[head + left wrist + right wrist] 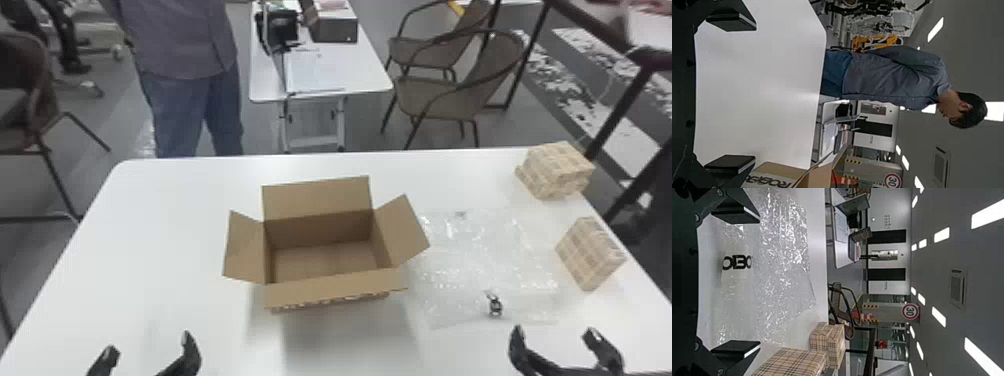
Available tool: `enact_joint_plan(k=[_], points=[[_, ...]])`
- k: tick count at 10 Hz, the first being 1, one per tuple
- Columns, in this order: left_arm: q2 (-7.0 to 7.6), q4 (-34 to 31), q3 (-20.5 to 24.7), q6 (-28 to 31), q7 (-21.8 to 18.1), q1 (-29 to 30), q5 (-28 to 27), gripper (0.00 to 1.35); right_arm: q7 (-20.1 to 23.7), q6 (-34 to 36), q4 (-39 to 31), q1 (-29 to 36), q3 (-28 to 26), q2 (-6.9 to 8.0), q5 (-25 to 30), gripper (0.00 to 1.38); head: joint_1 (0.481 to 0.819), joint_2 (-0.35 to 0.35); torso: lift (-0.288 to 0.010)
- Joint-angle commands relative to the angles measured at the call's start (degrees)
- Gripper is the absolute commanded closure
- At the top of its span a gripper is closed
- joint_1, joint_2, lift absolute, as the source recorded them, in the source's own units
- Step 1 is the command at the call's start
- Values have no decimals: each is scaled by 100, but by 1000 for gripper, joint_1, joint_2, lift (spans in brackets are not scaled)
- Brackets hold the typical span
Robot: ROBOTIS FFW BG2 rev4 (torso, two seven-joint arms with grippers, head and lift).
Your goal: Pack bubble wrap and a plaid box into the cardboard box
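brown cardboard box [320, 257] open on the white desk [165, 225], bubble wrap [480, 250] beside it

the cardboard box stands with all four flaps folded outward, its bare cardboard floor showing. its front flap hides most of the front wall, and the left wrist view crops the box at the edge.

clear and crinkled, the bubble wrap lies spread on the desk to the right of the cardboard box, glinting all over. i cannot tell whether the right flap touches it. a small dark marking [494, 305] shows on or through its near part.

the nearer plaid box [590, 252], tan with dark and pale crossing lines, sits by the desk's right side, just beyond the wrap; the right wrist view cuts it off. farther back is another tan plaid block [555, 172], with a stepped shape.

the left pincer [150, 342] and right pincer [555, 332] are at the near side, each with fingers wide apart and nothing between them.
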Motion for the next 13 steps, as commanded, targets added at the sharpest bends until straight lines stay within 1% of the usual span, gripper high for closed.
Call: enact_joint_plan(k=[1, 3, 5, 6, 7, 8, 10, 11, 12, 13], points=[[-15, 0, 9, -9, 0, 0, 9, 116, 0, 0, -13, 0, 2, 0, -4, 167, 695, -2, -73], [-15, -27, 18, 53, -9, -62, 79, 117, 0, 0, -4, 9, 2, 0, -39, 167, 695, 0, -73], [-15, -62, -26, 149, -9, -141, 307, 144, 0, 9, -4, -9, 2, -9, -39, 167, 695, 2, -73], [-15, -176, -53, 351, -26, -237, 474, 153, 0, 18, 4, -9, 2, -18, -48, 167, 695, 1, -73], [-15, -343, -17, 685, -149, -343, 562, 159, 0, 26, 4, -9, 2, -18, -57, 167, 695, -1, -73], [-15, -492, 0, 1081, -325, -466, 773, 159, 0, 35, 4, -17, 2, -18, -57, 167, 695, -4, -73], [-15, -703, -88, 1512, -457, -668, 967, 159, 9, 62, 4, -44, 2, -53, -66, 167, 695, -21, -73], [44, -747, -140, 1714, -536, -791, 1028, 159, 27, 88, 4, -52, 2, -79, -74, 167, 695, -32, -73], [79, -747, -105, 1986, -756, -949, 1125, 159, 62, 114, 4, -79, 2, -88, -74, 167, 695, -48, -73], [79, -747, -44, 2215, -958, -1107, 1169, 159, 88, 132, 4, -114, 2, -105, -74, 167, 695, -61, -73]])
